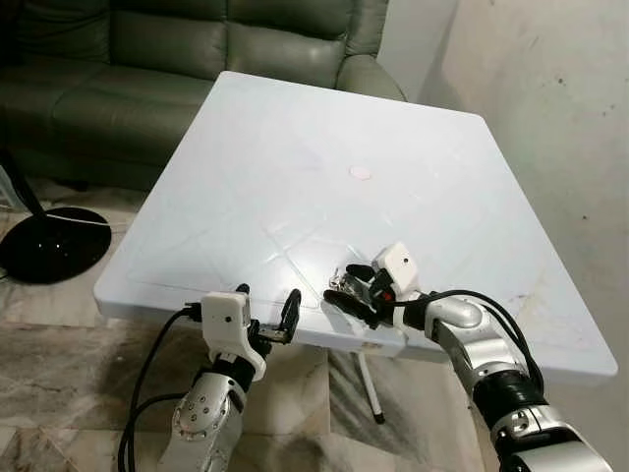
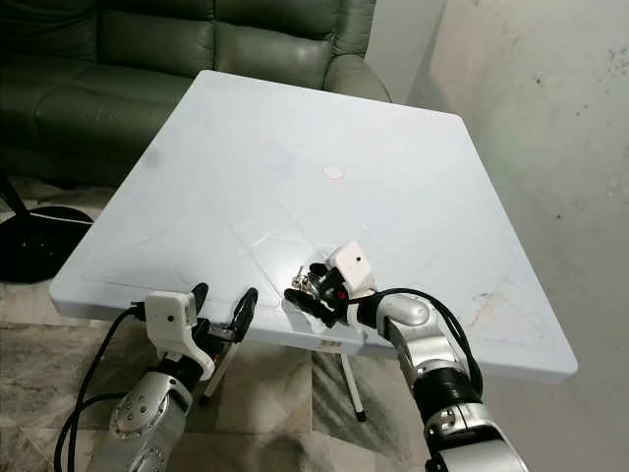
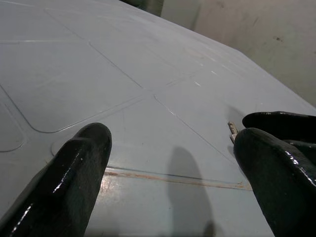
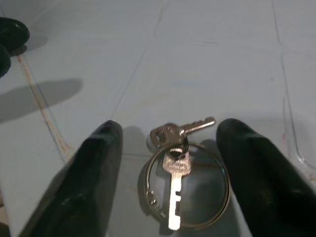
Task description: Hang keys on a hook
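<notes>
Looking down from the left eye view: a white table (image 1: 295,147) stands before a green sofa (image 1: 147,59), with a wall along the robot's right. The right gripper (image 1: 356,291) reaches over the table's near edge, and the keys (image 1: 346,285) lie on the tabletop at its black fingertips. The left gripper (image 1: 267,317) hovers at the same edge, further to the robot's left, fingers spread and holding nothing. The right arm is plainly the one nearer the keys. A black round base (image 1: 54,241) rests on the floor at the robot's left. No hook can be made out.

Right eye view: same layout; the keys (image 2: 307,282) glint just ahead of the right gripper (image 2: 316,295), but whether they sit between the fingers or beside them cannot be told here.

Left wrist view: the two spread fingers (image 3: 74,173) frame bare tabletop; a key tip (image 3: 231,131) pokes out beside the other gripper's dark finger (image 3: 281,123).

Right wrist view: this settles the relation. The key ring (image 4: 190,185) lies flat on the table between the two parted fingers (image 4: 86,182), untouched by either. One key (image 4: 174,192) points back along the fingers toward the wrist; a second (image 4: 185,129) lies crosswise. Closing would likely pinch the ring across its width.
</notes>
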Robot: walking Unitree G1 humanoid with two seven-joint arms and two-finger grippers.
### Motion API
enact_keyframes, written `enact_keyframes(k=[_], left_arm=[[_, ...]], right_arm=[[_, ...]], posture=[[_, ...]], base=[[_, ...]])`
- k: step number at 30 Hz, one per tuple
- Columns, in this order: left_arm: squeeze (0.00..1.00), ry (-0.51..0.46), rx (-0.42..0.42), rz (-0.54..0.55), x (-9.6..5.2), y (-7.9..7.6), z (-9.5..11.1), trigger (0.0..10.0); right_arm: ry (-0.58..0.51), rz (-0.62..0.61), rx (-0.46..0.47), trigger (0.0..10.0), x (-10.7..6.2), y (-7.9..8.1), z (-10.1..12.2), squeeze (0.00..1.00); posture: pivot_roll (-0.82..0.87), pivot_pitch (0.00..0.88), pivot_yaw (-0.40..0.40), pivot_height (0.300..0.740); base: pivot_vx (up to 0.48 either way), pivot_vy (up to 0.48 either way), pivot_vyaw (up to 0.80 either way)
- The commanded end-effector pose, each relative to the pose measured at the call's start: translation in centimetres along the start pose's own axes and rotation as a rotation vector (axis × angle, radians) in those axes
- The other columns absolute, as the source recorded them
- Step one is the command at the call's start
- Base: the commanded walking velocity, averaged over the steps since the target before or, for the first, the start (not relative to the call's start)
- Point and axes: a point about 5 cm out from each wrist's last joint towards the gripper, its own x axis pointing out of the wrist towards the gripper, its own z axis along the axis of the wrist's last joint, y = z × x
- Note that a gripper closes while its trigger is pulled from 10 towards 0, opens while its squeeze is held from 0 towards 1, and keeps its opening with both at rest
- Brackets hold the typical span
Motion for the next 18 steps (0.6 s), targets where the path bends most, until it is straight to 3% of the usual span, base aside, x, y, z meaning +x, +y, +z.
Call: enact_keyframes(k=[1, 18], left_arm=[[0.00, 0.053, -0.061, 0.010, -0.28, -1.03, -1.20, 10.0], [0.00, 0.052, -0.066, 0.027, -0.36, -0.85, -1.04, 10.0]], right_arm=[[0.003, 0.004, 0.001, 0.0, -0.26, -0.33, 0.02, 0.00], [-0.020, 0.010, -0.003, 0.0, 0.29, -0.17, 0.32, 0.00]], posture=[[0.08, 0.193, -0.172, 0.740], [0.09, 0.200, -0.175, 0.740]], base=[[0.000, 0.000, 0.00], [0.000, 0.000, 0.00]])
